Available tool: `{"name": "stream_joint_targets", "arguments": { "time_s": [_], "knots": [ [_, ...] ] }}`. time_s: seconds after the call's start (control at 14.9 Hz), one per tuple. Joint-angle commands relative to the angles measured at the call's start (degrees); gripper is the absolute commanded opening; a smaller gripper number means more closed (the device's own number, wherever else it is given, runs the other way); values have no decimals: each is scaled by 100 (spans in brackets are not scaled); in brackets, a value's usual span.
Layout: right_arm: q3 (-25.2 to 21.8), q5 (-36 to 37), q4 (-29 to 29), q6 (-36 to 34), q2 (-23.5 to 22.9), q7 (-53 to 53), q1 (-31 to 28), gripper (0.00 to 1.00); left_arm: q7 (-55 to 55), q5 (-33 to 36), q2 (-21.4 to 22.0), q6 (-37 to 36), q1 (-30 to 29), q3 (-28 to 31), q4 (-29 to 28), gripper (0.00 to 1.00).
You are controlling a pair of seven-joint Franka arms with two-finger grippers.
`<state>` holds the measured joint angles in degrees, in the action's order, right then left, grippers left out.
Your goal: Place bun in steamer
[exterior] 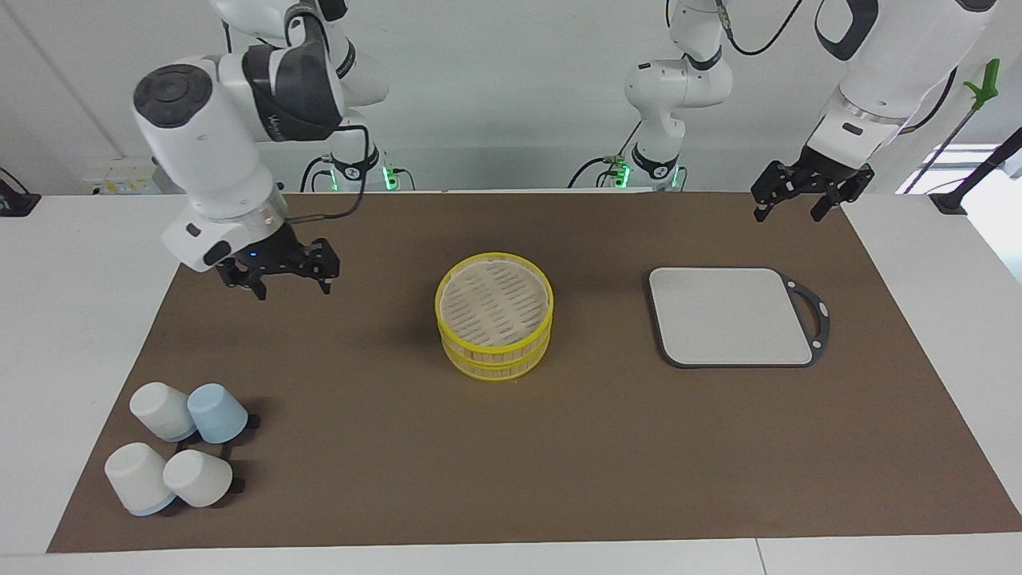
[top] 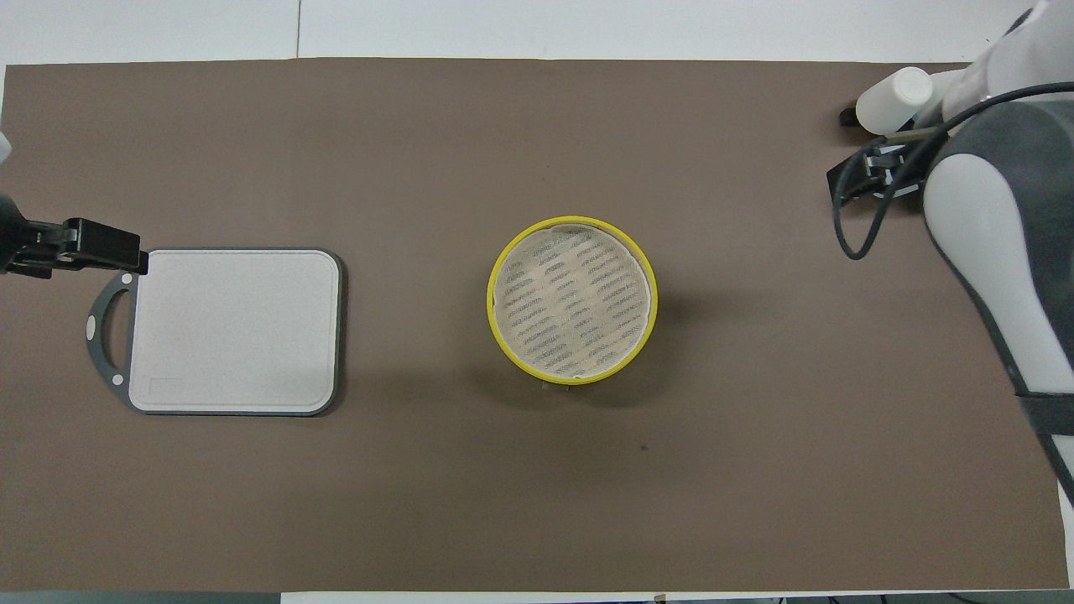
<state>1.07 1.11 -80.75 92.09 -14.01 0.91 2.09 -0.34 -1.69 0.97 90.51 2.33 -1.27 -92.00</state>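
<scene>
Three cups (top: 893, 99) hidden overhead, steamer (exterior: 494, 315) closed

Overhead: right arm (top: 998, 252) hides most cups (top: 894, 99); left gripper (top: 126, 247) cut by frame edge

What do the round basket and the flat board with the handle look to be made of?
The steamer looks like pale bamboo or wood: slatted top, matte strips, glossy yellow rims, maybe painted or plastic. The board looks like matte light-grey plastic with a dark, possibly rubbery edge and handle.
</scene>
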Motion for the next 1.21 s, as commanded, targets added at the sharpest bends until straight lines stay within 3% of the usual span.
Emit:
{"name": "stream_joint_targets", "arguments": {
  "time_s": [0.0,0.07,0.27,0.6,1.14],
  "knots": [
    [104,-58,-1335,518,994,76,-217,100,130,73,167,257,-66,-48,-371,100],
    [113,-58,-1591,695,1171,94,-323,100,130,73,158,239,-75,-48,-345,100],
    [113,-58,-1637,662,1260,181,-630,100,130,73,140,221,-66,-48,-301,100],
    [95,-67,-1260,347,1137,454,-710,100,130,73,149,283,-66,-48,-336,100],
    [95,-58,-1303,275,1146,454,-860,100,121,73,158,265,-66,-40,-336,100]
  ]
}}
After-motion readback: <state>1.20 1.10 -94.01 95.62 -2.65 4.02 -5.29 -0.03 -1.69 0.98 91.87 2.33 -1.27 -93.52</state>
